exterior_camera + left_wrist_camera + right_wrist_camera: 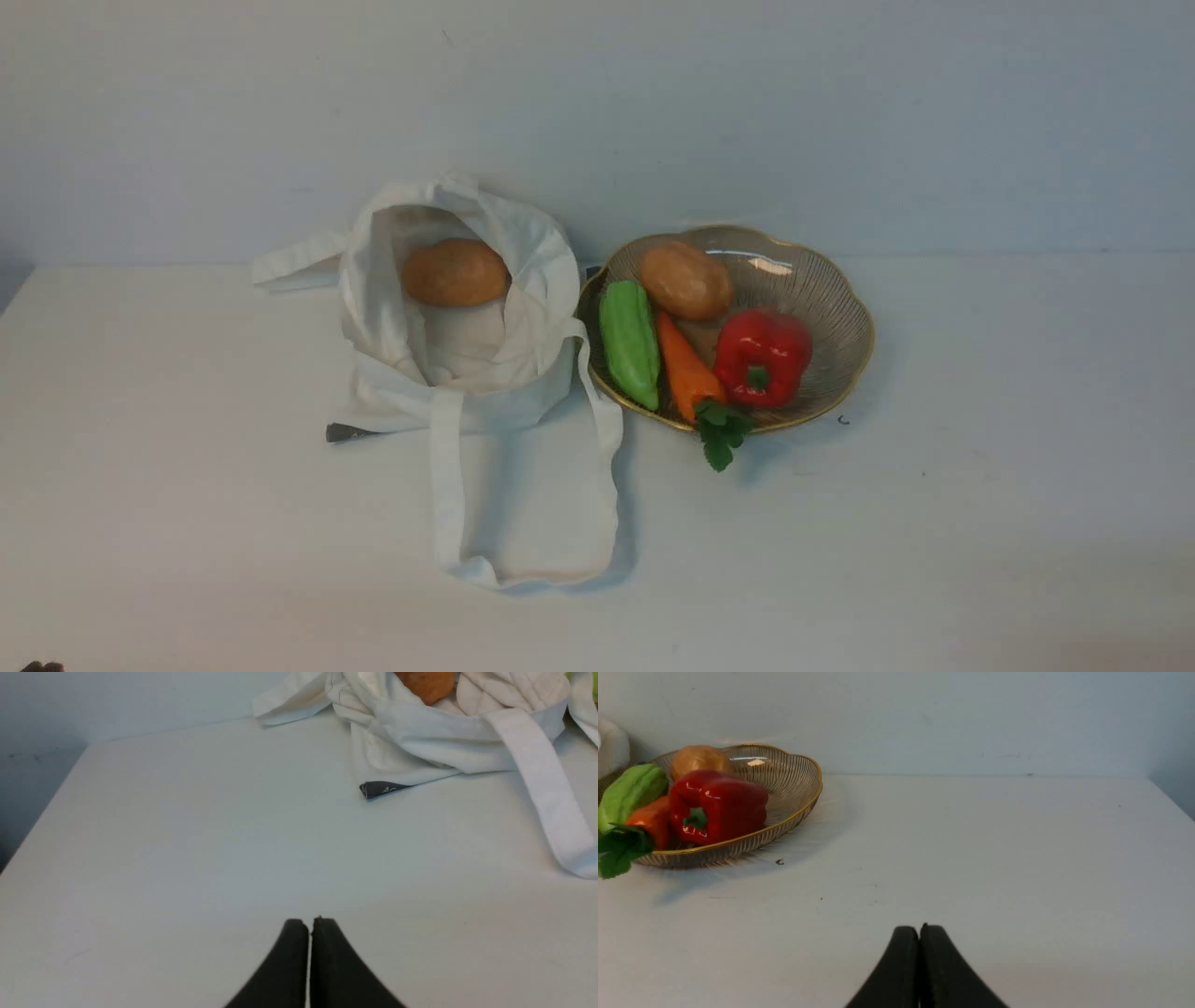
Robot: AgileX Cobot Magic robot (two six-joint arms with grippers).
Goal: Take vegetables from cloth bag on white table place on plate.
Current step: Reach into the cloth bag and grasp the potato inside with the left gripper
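Tan-brown potato (456,273) is lying inside the open cloth bag (485,397), just beside the plate (840,299). Both the left claw (310,921) and right claw (919,928) are hovering over the desk (980,523), pinched closed and empty. Pickup is likely pending: the left claw is needing to spread and reach into the bag mouth.
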